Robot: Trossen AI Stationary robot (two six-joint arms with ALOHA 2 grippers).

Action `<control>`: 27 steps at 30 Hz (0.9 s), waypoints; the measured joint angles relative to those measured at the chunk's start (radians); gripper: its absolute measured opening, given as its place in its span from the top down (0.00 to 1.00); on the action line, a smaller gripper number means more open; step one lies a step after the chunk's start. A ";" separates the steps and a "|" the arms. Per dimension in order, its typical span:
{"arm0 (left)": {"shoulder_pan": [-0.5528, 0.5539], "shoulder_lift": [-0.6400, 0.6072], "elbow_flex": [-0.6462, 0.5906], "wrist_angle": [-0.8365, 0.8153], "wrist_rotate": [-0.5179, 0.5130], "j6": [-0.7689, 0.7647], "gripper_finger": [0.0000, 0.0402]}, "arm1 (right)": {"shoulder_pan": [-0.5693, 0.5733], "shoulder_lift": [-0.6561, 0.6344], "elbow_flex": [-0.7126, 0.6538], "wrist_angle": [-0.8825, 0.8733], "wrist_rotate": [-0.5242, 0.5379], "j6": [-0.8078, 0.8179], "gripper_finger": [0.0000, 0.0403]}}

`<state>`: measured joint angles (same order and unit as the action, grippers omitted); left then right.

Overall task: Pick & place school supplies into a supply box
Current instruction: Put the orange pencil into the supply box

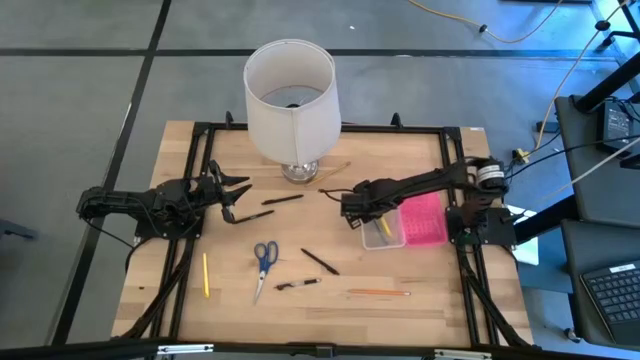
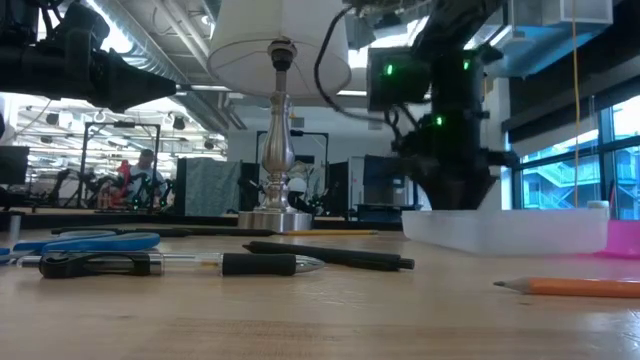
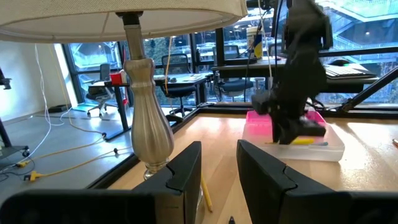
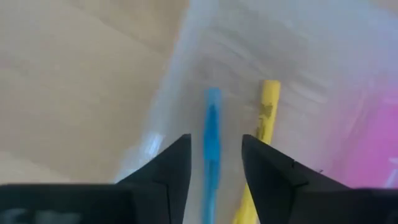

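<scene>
My right gripper (image 1: 354, 211) hangs open over the left end of the clear supply box (image 1: 381, 234), whose pink lid (image 1: 422, 218) lies open beside it. In the right wrist view the blue pen (image 4: 212, 134) shows in the gap between my fingers without touching them, next to a yellow pencil (image 4: 266, 118) lying in the box. My left gripper (image 1: 238, 197) is open above the table's left side, near two black pens (image 1: 282, 200). Blue-handled scissors (image 1: 264, 257), a yellow pencil (image 1: 206, 273), two more black pens (image 1: 320, 261) and an orange pencil (image 1: 378, 293) lie flat on the near half.
A white lamp (image 1: 290, 95) stands on its metal base (image 1: 300, 170) at the table's far middle, between the two arms, with a thin pencil (image 1: 336, 167) beside the base. A black frame (image 1: 320, 127) borders the wooden table top.
</scene>
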<state>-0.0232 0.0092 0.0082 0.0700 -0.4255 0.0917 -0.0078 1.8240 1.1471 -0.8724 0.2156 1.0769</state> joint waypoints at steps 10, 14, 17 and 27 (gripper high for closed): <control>0.000 0.000 0.000 0.000 0.000 0.000 0.76 | 0.068 -0.203 0.001 -0.016 -0.006 -0.063 0.64; 0.000 0.000 0.000 0.000 0.000 0.000 0.76 | 0.178 -0.254 0.002 0.028 -0.050 -0.078 0.64; 0.000 0.000 0.000 0.000 0.000 0.000 0.76 | 0.278 -0.263 0.002 0.043 -0.086 -0.091 0.64; 0.000 0.000 0.000 0.000 0.000 0.000 0.76 | 0.613 -0.208 0.002 0.052 -0.169 -0.036 0.64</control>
<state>-0.0235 0.0093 0.0082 0.0700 -0.4255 0.0919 0.6051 1.6158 1.1492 -0.8207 0.0471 1.0410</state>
